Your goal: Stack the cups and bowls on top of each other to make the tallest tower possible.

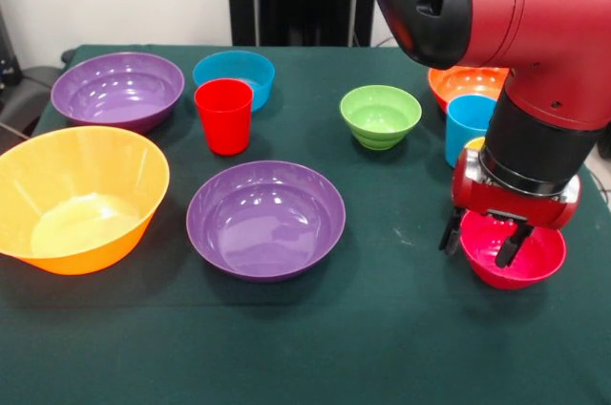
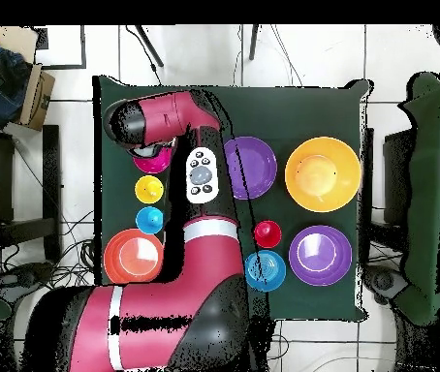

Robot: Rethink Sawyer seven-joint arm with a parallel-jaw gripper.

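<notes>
1. The yellow-orange bowl (image 1: 76, 197), the widest, would make the best base; it sits far across the table from the magenta-pink bowl (image 1: 514, 254).
2. The light blue cup (image 1: 468, 126) stands just behind the magenta-pink bowl.
3. The gripper (image 1: 480, 238) straddles the magenta-pink bowl's left rim, fingers apart; close squarely on the rim before lifting.
</notes>
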